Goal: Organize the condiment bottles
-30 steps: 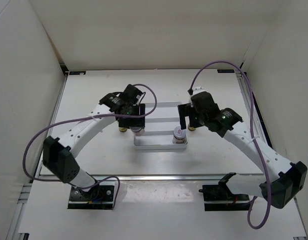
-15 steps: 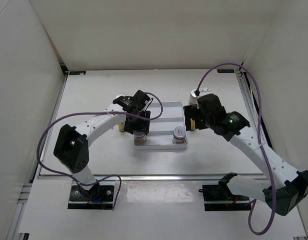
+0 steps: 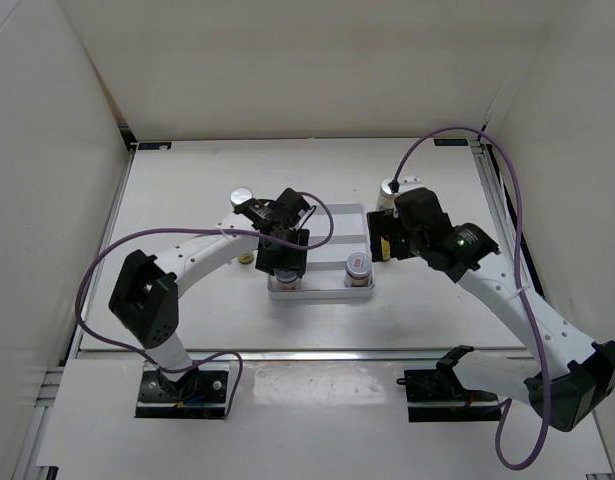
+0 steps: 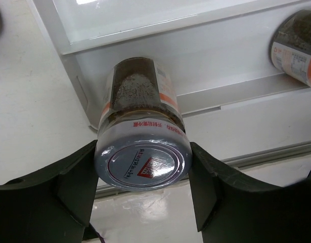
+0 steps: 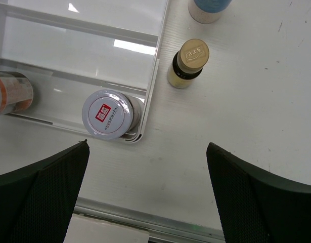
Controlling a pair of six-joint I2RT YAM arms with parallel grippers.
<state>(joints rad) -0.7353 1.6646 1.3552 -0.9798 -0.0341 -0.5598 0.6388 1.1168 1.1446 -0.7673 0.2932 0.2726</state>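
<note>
Obs: left gripper [image 4: 142, 188], matte black fingers [image 4: 77, 185] clamped on the lid end of a squat clear-walled jar [image 4: 140, 96]. The jar has brown granular fill, an orange-red label and a glossy silver lid with a red triangle. Its base sits beyond the fingertips, inside the end compartment of a white ribbed plastic tray [image 4: 231, 55].

The right gripper [image 5: 147, 174] has its fingers spread wide, gripping nothing. A matching second jar [image 5: 106, 113] stands ahead of its left finger in the tray corner. A slim yellow tan-capped bottle [image 5: 188, 63] is farther ahead, just outside the tray.

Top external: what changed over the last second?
Left end effector carried the held jar right and nearer, to the tray's near-left corner, uncovering the left shaker. Right end effector backed off right, open, uncovering the right shaker. Second jar stayed put.
</note>
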